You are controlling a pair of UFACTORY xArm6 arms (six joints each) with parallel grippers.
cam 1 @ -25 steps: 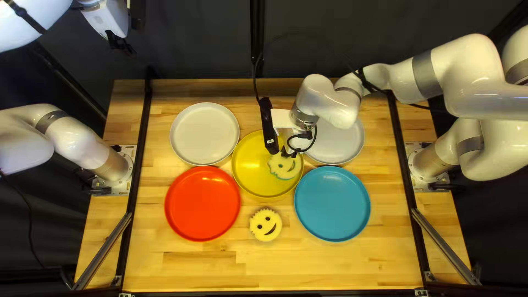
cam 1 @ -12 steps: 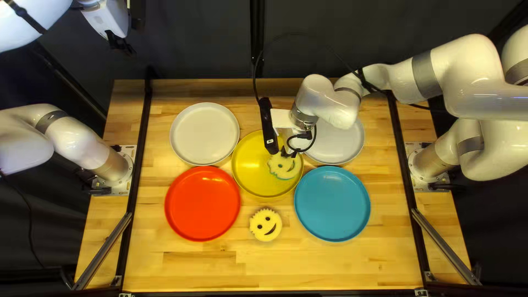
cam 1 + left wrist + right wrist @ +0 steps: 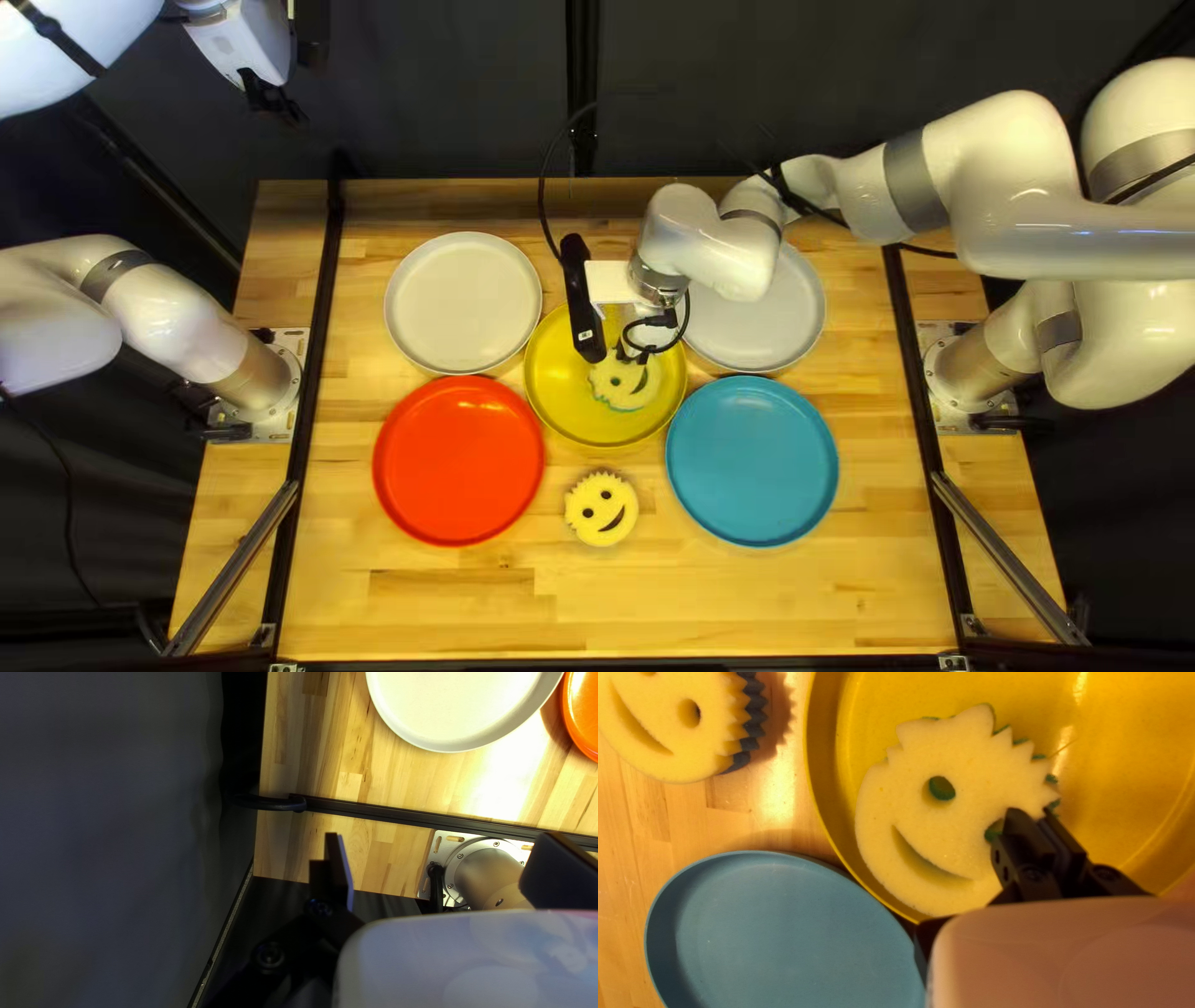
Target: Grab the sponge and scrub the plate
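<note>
Smiley sponge (image 3: 927, 834) over yellow plate (image 3: 1126, 746), ready for rubbing, I guess. Right pincer (image 3: 1035, 819) clamped on sponge's edge, probably leaving most free to wipe. Left pincer (image 3: 443, 852) wide apart, likely not needed.

Table (image 3: 747, 604): wood strips, smooth, light sheen. Red plate (image 3: 458, 461), left of centre in top left view: plastic look, glossy. Yellow plate (image 3: 557, 388): plastic look, smooth, shiny highlights. Blue plate (image 3: 752, 461): plastic look, smooth, softer sheen. White plate (image 3: 463, 303), upper left of centre: smooth, rather matt. Sponge (image 3: 965, 759) in yellow plate and second sponge (image 3: 601, 517): foam, matt, fine pores. Right arm (image 3: 1058, 230), upper right: white shell, smooth, glossy. Base plate (image 3: 296, 355), at left: bare metal. Curtain (image 3: 436, 100), along top: dark cloth, matt.
</note>
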